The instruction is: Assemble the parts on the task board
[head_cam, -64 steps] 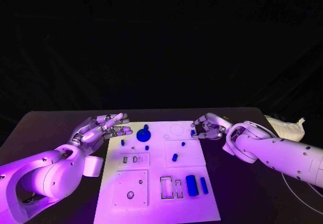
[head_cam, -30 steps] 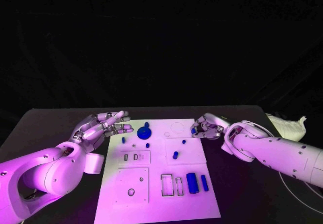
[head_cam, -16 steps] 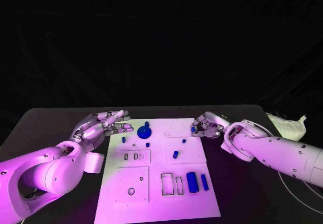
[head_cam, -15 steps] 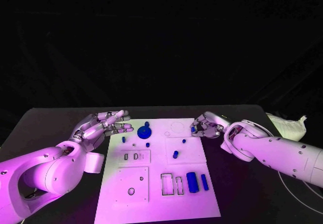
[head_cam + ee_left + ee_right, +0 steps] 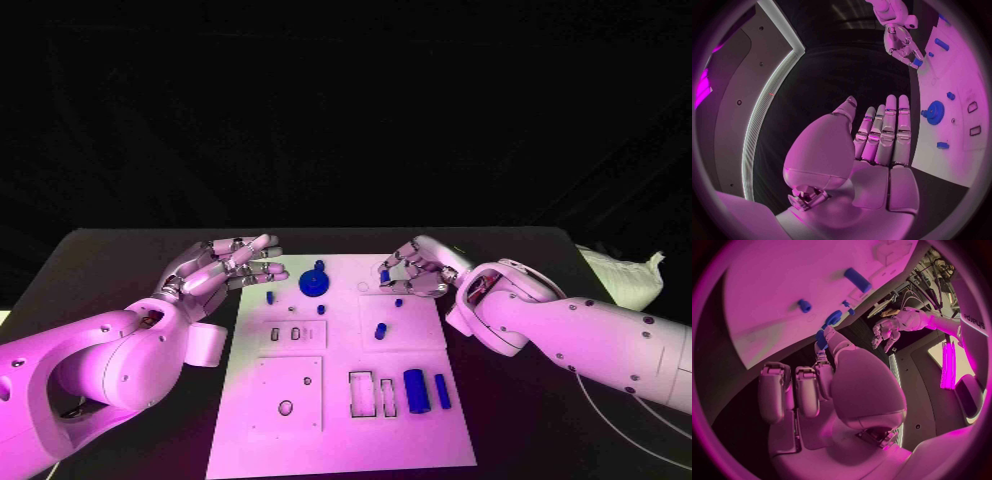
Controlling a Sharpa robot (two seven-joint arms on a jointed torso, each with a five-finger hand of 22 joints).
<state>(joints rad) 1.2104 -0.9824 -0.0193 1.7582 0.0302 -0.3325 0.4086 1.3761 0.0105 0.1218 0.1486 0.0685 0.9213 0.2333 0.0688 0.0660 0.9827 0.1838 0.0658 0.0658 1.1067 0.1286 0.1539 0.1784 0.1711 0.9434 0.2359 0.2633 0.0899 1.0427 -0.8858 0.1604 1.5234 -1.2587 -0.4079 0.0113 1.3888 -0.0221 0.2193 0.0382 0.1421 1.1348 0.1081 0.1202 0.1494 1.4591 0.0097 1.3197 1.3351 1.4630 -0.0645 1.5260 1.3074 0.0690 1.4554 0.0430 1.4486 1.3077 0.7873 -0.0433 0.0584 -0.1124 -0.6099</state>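
Black table (image 5: 130, 255) bearing task board (image 5: 346, 440): right hand (image 5: 414, 270) pinches a blue peg (image 5: 385, 276), which may slip if misaligned; left hand (image 5: 224, 268) hovers, fingers apart.

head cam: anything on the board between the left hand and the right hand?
Yes. In the head view, between left hand and right hand, the round blue part stands on the task board.
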